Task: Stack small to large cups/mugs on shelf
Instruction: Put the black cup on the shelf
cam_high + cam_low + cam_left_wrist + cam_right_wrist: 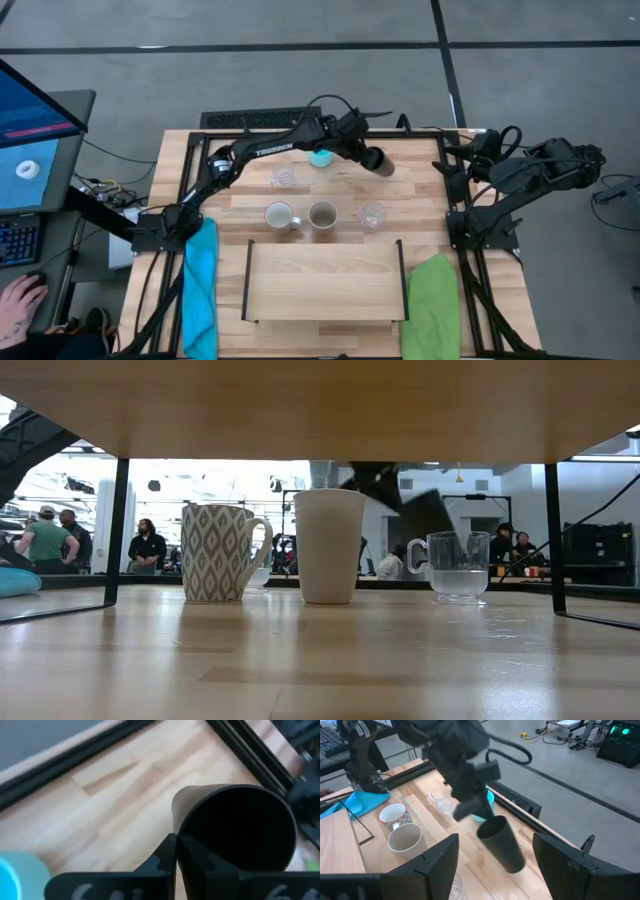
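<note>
My left gripper point(365, 155) reaches over the far middle of the table and is shut on the black tumbler point(381, 162). The bright blue mug point(320, 156) stands just left of it, with a clear glass point(283, 177) nearer. The white patterned mug point(278, 215), the beige mug point(323, 215) and the second clear glass point(372, 216) stand in a row beyond the shelf point(325, 280). They also show in the low view: white mug point(220, 552), beige mug point(328, 545), glass point(458, 565). My right gripper point(495, 842) waits open at the right edge. My left gripper holds the black tumbler by its rim point(176, 837). One finger point(165, 857) lies outside the wall; the other seems to be inside the mouth. The tumbler point(502, 845) is tilted, its base slanting down toward the table's right; whether the base clears the board I cannot tell.
A blue cloth point(200, 280) lies at the table's left near side and a green cloth point(432, 300) at its right near side. The shelf's black legs point(118, 530) frame the low view. A monitor and a person's hand point(20, 300) are off the table's left; people stand in the room behind.
</note>
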Motion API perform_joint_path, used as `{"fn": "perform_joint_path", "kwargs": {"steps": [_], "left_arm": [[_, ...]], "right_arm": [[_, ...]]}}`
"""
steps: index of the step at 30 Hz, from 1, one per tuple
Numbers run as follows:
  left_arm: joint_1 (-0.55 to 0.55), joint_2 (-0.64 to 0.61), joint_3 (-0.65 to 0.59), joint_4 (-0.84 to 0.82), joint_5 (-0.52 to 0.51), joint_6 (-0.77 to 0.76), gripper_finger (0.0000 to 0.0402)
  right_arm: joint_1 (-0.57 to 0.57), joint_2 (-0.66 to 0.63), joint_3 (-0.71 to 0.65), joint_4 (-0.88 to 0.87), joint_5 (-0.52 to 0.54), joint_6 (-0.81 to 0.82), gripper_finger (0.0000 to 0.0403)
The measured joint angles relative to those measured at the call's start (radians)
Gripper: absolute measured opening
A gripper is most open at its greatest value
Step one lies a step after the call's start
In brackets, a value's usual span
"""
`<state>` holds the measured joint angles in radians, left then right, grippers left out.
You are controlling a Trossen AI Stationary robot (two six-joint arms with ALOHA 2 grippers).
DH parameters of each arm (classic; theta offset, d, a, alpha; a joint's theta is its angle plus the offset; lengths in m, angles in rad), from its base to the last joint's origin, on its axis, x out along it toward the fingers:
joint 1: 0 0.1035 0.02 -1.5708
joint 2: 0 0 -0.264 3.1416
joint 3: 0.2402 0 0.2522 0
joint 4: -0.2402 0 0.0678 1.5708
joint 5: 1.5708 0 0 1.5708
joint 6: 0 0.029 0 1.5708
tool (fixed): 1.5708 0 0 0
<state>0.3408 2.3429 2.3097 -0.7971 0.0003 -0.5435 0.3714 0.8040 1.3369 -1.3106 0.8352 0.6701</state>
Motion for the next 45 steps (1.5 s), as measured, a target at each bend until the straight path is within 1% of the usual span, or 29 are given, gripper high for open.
{"fn": "perform_joint_path", "kwargs": {"steps": [1, 2, 3, 4, 7, 10, 14, 17, 21, 25, 30, 32, 35, 39, 42, 45], "left_arm": [[-0.006, 0.0, 0.041, -0.056, 0.004, 0.008, 0.0001], [-0.014, -0.012, 0.046, -0.069, 0.005, 0.013, 0.0001], [-0.021, -0.05, 0.012, -0.044, 0.021, 0.007, 0.0001], [-0.023, -0.082, -0.004, -0.056, 0.042, -0.01, 0.0001], [-0.046, -0.168, -0.007, -0.117, 0.068, -0.019, 0.0], [-0.074, -0.249, -0.006, -0.177, 0.067, -0.017, 0.0], [-0.122, -0.348, -0.006, -0.232, 0.068, 0.006, 0.0], [-0.173, -0.421, -0.006, -0.311, 0.079, 0.028, 0.0], [-0.257, -0.493, -0.006, -0.439, 0.101, 0.014, 0.0], [-0.355, -0.547, -0.006, -0.589, 0.08, -0.028, 0.0], [-0.472, -0.581, -0.003, -0.793, 0.046, -0.108, 0.0], [-0.517, -0.591, -0.003, -0.767, 0.017, -0.126, 0.0], [-0.571, -0.6, -0.003, -0.78, -0.033, -0.172, 0.0], [-0.639, -0.606, -0.04, -0.775, -0.117, -0.215, 0.0], [-0.663, -0.628, -0.103, -0.774, -0.132, -0.232, 0.0], [-0.677, -0.659, -0.183, -0.775, -0.136, -0.281, 0.0]], "right_arm": [[0.0, 0.0, 0.0, 0.0, 0.0, 0.0, 0.0279], [0.0, 0.0, 0.0, 0.0, 0.0, 0.0, 0.0279], [0.0, 0.0, 0.0, 0.0, 0.0, 0.0, 0.0279], [0.0, 0.0, 0.0, 0.001, 0.0, -0.006, 0.0279], [0.0, 0.001, 0.0, 0.008, 0.0, -0.023, 0.0279], [0.002, 0.002, 0.0, 0.01, -0.004, -0.043, 0.0279], [0.001, 0.002, 0.0, 0.047, -0.044, -0.101, 0.0279], [0.001, 0.012, 0.0, 0.07, -0.069, -0.103, 0.0279], [0.001, 0.019, -0.001, 0.077, -0.085, -0.103, 0.0279], [0.001, 0.027, 0.0, 0.085, -0.087, -0.097, 0.0279], [0.001, 0.034, 0.0, 0.085, -0.088, -0.096, 0.0279], [0.001, 0.035, 0.0, 0.085, -0.087, -0.096, 0.0279], [0.001, 0.035, 0.0, 0.085, -0.087, -0.095, 0.0279], [0.001, 0.035, 0.0, 0.085, -0.083, -0.095, 0.0279], [0.001, 0.035, 0.0, 0.085, -0.079, -0.095, 0.0279], [0.001, 0.035, 0.0, 0.085, -0.079, -0.095, 0.0279]]}}
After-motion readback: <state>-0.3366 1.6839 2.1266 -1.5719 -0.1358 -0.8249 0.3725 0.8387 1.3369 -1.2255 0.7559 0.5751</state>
